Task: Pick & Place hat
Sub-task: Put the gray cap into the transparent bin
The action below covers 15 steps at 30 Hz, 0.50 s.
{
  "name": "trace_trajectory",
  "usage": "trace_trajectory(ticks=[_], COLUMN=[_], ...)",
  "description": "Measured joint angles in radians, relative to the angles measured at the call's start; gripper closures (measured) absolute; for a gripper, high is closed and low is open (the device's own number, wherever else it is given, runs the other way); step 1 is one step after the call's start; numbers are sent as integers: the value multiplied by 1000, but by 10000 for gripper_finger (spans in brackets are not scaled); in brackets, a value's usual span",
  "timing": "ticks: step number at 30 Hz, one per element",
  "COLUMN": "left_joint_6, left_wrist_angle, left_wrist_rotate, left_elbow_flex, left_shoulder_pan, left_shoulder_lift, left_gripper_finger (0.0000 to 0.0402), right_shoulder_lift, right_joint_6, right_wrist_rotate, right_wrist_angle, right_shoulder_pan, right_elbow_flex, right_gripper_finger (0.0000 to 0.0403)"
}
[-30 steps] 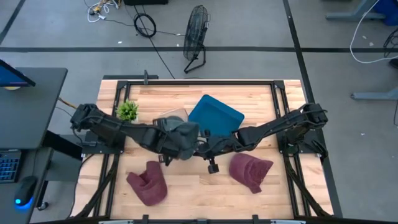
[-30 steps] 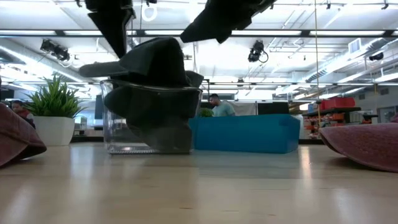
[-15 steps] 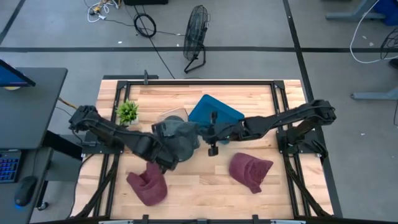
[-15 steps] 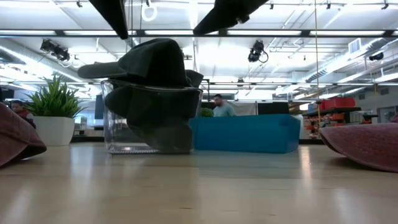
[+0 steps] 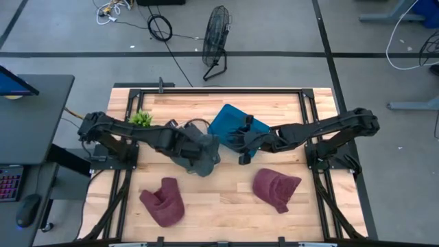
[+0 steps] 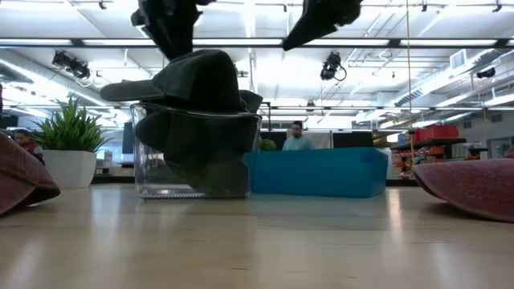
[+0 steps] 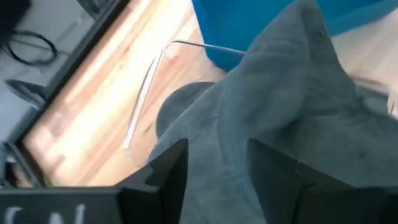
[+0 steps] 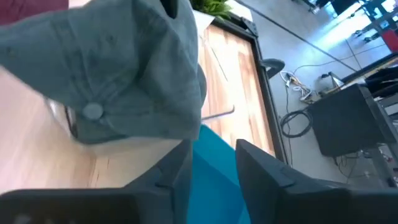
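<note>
A grey hat [image 5: 200, 152] lies draped over a clear container [image 6: 157, 172], its crown [image 6: 201, 80] on top and cloth hanging down inside. My left gripper [image 7: 214, 177] stands open just over the hat's left side, at the top of the low view [image 6: 170, 28]. My right gripper [image 8: 214, 171] is open too. It hangs over the blue tray's [image 5: 236, 125] near edge, right of the hat and clear of it [image 5: 241, 144]. My left gripper stands open close over the hat's crown [image 7: 217, 124], its fingers pointing down on either side of a ridge of cloth. Whether the fingers touch the cloth, I cannot tell.
Two maroon hats lie on the near half of the table, one left [image 5: 163, 202] and one right [image 5: 276, 189]. A small potted plant [image 5: 140, 119] stands at the far left. The blue tray sits beyond the container.
My left gripper has swung from the hat's near side toward the far edge, over the hat's left part. My right gripper has drawn back from the hat toward the right and far edges, over the blue tray. The hat stays draped on the container.
</note>
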Motion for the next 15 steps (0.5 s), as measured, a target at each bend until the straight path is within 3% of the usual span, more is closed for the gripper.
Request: trace_trajectory(ticks=[7,15], left_joint_6=[-8,-82], left_wrist_angle=[99,32], left_wrist_rotate=[97,88], left_elbow_flex=[0,0], left_shoulder_pan=[21,24], left_shoulder_lift=[0,59], left_gripper_finger=[203,213], right_shoulder_lift=[-37,-39], right_joint_6=[3,11], right_wrist_rotate=[1,0], right_wrist_angle=[-65,-87], right_shoulder_pan=[6,6], right_elbow_flex=[0,0], right_gripper_finger=[249,252])
